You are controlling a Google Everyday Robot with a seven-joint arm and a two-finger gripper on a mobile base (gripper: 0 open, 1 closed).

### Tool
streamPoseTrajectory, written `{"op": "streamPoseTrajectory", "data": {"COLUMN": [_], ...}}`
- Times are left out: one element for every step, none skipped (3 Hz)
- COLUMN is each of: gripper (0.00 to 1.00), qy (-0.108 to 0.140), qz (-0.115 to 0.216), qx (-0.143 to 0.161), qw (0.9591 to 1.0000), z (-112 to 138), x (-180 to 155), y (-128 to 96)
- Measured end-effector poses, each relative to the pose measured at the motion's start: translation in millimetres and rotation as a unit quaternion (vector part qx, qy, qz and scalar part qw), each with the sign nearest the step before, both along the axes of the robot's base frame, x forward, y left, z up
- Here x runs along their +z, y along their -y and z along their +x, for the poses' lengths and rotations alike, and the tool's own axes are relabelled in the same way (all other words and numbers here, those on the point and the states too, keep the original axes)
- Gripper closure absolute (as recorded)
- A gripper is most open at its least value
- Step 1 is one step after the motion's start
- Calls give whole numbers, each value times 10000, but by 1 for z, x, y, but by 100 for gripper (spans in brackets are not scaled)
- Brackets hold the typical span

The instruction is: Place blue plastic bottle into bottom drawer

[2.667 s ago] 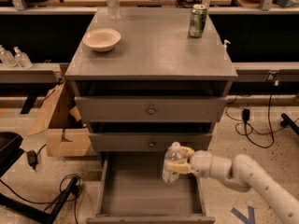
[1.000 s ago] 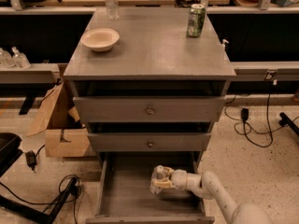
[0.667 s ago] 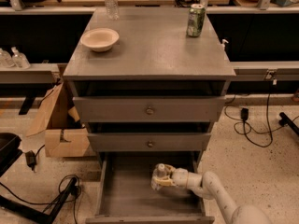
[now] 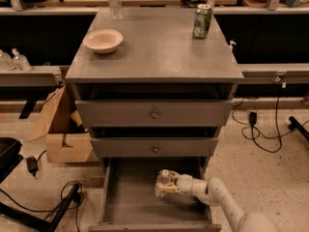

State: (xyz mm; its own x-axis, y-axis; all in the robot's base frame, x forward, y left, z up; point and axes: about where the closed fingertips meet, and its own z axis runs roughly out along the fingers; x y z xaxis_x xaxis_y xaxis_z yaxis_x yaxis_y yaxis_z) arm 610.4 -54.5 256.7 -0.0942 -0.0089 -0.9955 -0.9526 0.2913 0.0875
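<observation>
The blue plastic bottle (image 4: 163, 183) is a clear bottle with a white cap, inside the open bottom drawer (image 4: 130, 202) of the grey cabinet, near its middle. My gripper (image 4: 170, 184) reaches in from the lower right on a white arm and is half open and opening around the bottle. The bottle stands roughly upright, low over the drawer floor; I cannot tell whether it touches the floor.
On the cabinet top (image 4: 154, 52) stand a beige bowl (image 4: 103, 39), a green drink can (image 4: 202, 20) and a ribbed clear bottle (image 4: 114, 1). The two upper drawers (image 4: 154, 114) are closed. A cardboard box (image 4: 60, 129) and cables lie on the floor to the left.
The gripper lowered the bottle from above the drawer's right side down into the drawer. Over the last second it has barely moved.
</observation>
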Motion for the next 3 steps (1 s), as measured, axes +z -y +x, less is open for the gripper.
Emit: {"op": "streamPoseTrajectory", "data": {"gripper": [27, 5, 0], "qy": [-4, -8, -10], "qz": [11, 21, 26], "qx": [21, 41, 51], "qw": [10000, 10000, 10000], "z": [0, -1, -1], "x": [0, 0, 0], "y": [-3, -6, -7]}}
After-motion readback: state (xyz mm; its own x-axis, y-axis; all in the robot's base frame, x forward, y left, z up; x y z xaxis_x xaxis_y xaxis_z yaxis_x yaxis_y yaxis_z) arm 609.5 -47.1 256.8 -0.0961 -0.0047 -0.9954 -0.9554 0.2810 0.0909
